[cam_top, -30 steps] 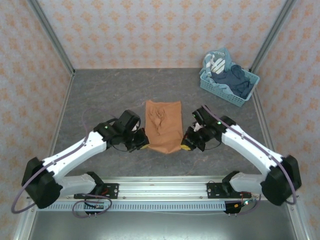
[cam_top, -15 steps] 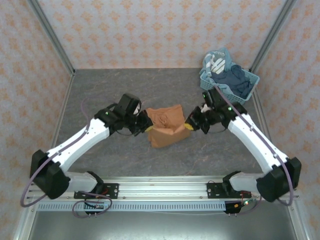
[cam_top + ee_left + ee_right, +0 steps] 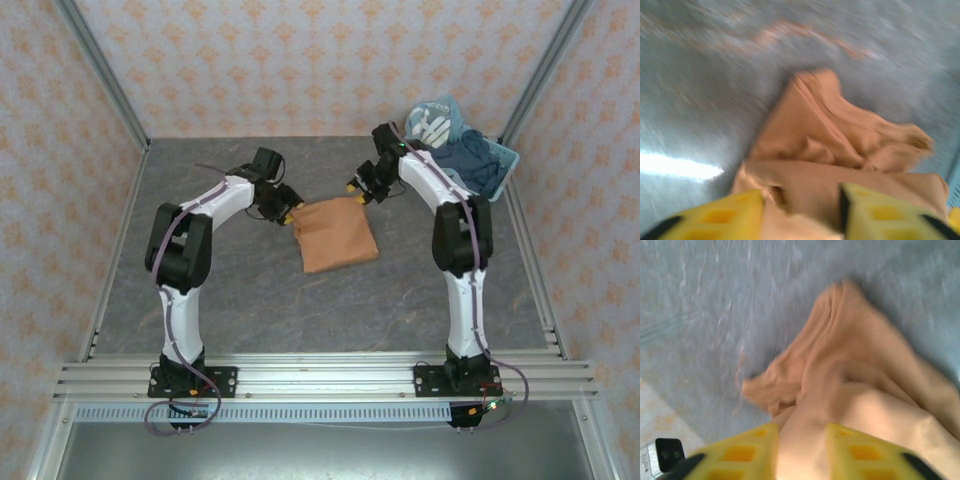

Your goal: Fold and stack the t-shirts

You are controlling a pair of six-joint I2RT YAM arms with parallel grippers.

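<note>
An orange-brown t-shirt point(image 3: 338, 235) lies folded into a rough square on the grey table. My left gripper point(image 3: 291, 216) is at its far left corner and my right gripper point(image 3: 357, 192) is at its far right corner. In the left wrist view the yellow fingers point(image 3: 720, 217) stand wide apart, with rumpled t-shirt point(image 3: 840, 145) cloth loose between them. The right wrist view shows its fingers point(image 3: 740, 452) parted as well, a fold of the t-shirt point(image 3: 865, 390) lying in the gap. Both views are blurred.
A light blue lattice basket point(image 3: 506, 160) with dark blue and pale clothes point(image 3: 465, 150) stands at the back right, close behind the right arm. Metal frame posts and patterned walls bound the table on three sides.
Both arms swept from the near side of the table to the far side, carrying the shirt's near edge over and folding it in half. Both pairs of jaws have since parted.
</note>
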